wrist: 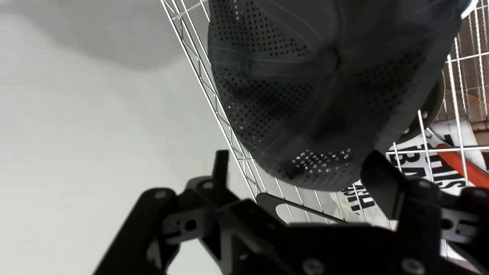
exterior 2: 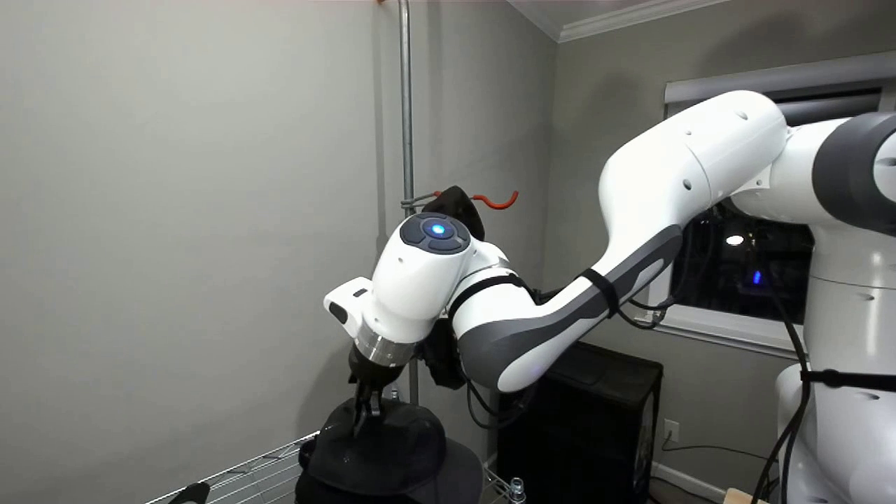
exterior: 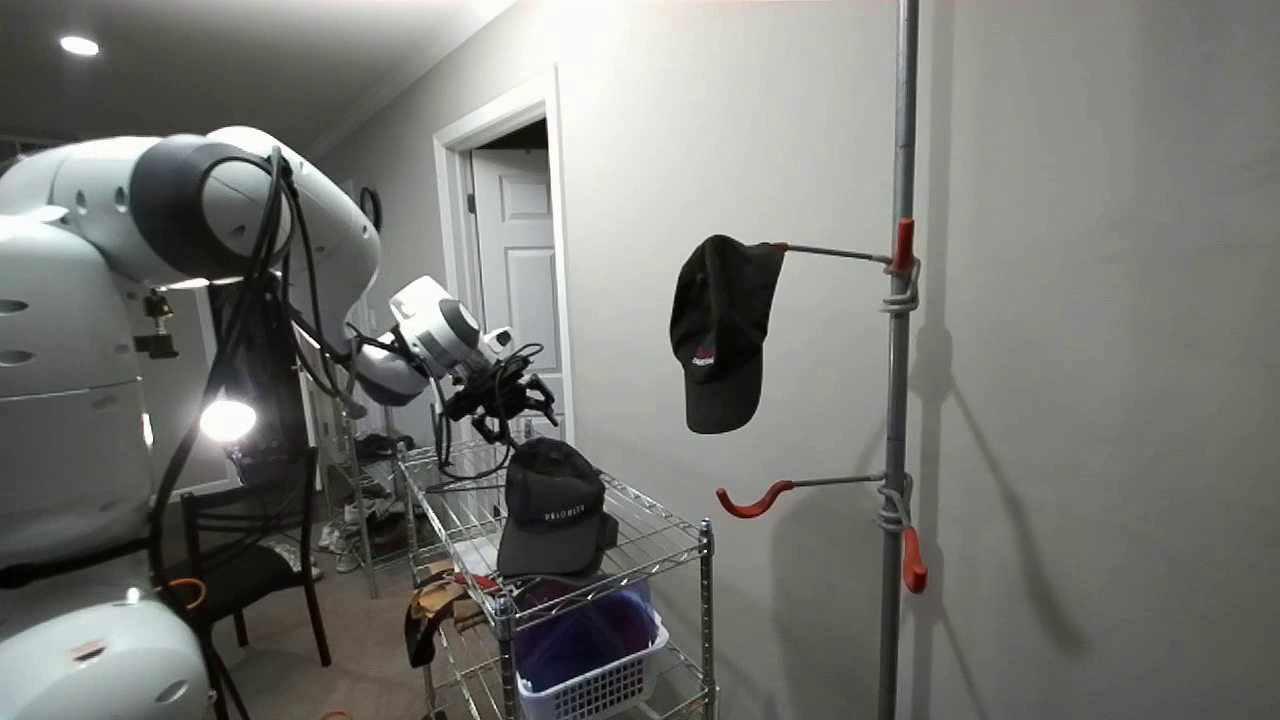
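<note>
Closest of all in the wrist view, the black gripper [wrist: 297,158] is hovering with its fingers [wrist: 221,168] spread wide, one showing against the pale wall [wrist: 95,133], its mate overlapping the edge of a dark cap [wrist: 324,91]; whether that finger is touching fabric, I can't tell. The cap is resting on top of a wire rack [exterior: 708,600], just beside the gripper, showing a perforated crown in the wrist view and a lettered front and brim in an exterior view.

Past the crown, a flat black piece [wrist: 265,200] with an oval cut-out is lying on the wires. Through them, a white lettered sheet [wrist: 445,173] and a red handle [wrist: 473,173] are showing, and in an exterior view a pale plastic basket [exterior: 590,690] is sitting lower in the rack. Behind the gripper, the white arm [exterior 2: 665,189] is standing bent.

Off to the side, a second black cap [exterior: 725,310] is hanging brim down from the upper hook [exterior: 835,252] of a metal pole [exterior: 905,150], well apart from the gripper; a red-tipped hook [exterior: 745,512] is jutting out beneath it.

Farther off, a dark chair [exterior: 245,575] is standing on the floor [exterior: 370,630], a lamp [exterior: 228,420] is glowing, and a white door [exterior: 515,270] is standing ajar. In the corner, a bulky black box [exterior 2: 581,420] is occupying the space near a dark window [exterior 2: 742,266].
</note>
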{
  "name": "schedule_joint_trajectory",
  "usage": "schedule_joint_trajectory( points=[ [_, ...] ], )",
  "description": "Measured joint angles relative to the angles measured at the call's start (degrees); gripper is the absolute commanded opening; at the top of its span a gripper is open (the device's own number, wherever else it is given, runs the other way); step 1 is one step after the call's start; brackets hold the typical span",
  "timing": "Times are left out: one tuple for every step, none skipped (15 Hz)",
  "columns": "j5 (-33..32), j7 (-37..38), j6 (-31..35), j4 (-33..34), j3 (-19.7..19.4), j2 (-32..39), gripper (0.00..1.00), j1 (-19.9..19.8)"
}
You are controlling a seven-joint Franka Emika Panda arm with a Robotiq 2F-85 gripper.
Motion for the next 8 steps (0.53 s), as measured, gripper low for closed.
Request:
schedule_joint_trajectory(
  points=[
    [2.3, -0.9, 0.2, -0.6, 0.1, -1.2, 1.00, 0.0],
    [5.2, -2.3, 0.3, -1.4, 0.1, -2.6, 1.00, 0.2],
    [7.7, -3.8, 0.6, -2.6, 0.1, -4.1, 1.00, 0.3],
    [9.3, -4.6, 1.0, -3.9, 0.0, -5.9, 1.00, 0.4],
    [10.2, -4.7, 1.3, -5.5, -0.2, -7.9, 1.00, 0.4],
    [10.7, -4.7, 1.6, -7.1, -0.6, -10.1, 1.00, 0.3],
    [10.8, -4.7, 1.7, -8.6, -1.1, -12.2, 1.00, 0.2],
    [10.8, -4.6, 1.9, -10.0, -1.4, -14.2, 1.00, -0.2]
  ],
)
